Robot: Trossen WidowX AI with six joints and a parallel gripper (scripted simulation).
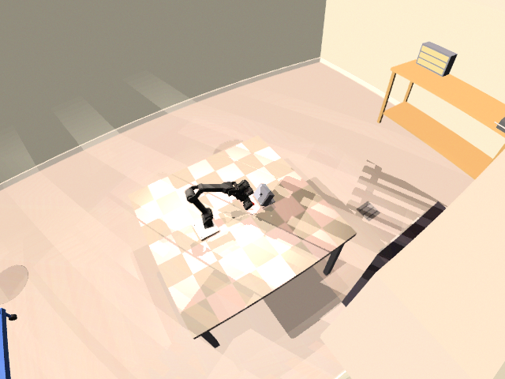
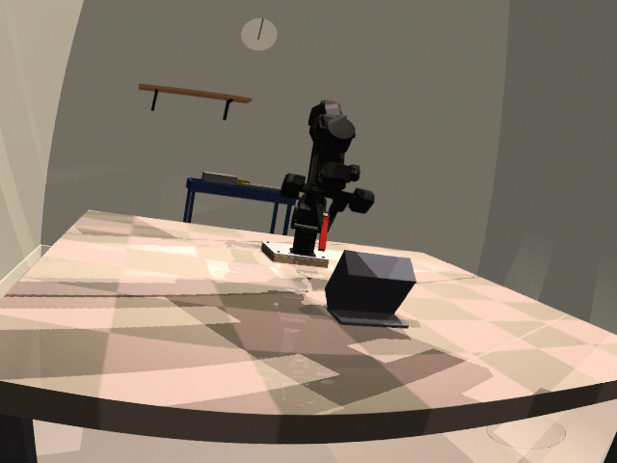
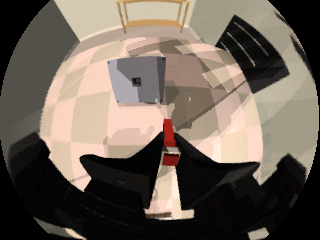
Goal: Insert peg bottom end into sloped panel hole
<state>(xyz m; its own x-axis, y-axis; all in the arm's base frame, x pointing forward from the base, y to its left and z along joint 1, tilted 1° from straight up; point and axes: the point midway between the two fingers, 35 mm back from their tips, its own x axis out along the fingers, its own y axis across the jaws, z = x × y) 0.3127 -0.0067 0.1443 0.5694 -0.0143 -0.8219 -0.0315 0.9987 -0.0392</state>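
Your robot's arm (image 1: 214, 187) (image 2: 313, 161) was black nearly throughout, with greyer sheen where light caught its angular housings. Its links were long and slim, joined by chunkier, faceted joints; a broad, rounded cap (image 2: 341, 127) showed near the top, facing you. Two blocky black end pieces (image 2: 292, 185) (image 2: 361, 200) flanked the wrist. Up close, you saw dark jaws with broad, smoothly curved sides tapering to narrow tips. The column stood on a pale, flat base plate (image 1: 203, 238) (image 2: 269, 250) with a brownish side face and small dark screw-like dots on top.
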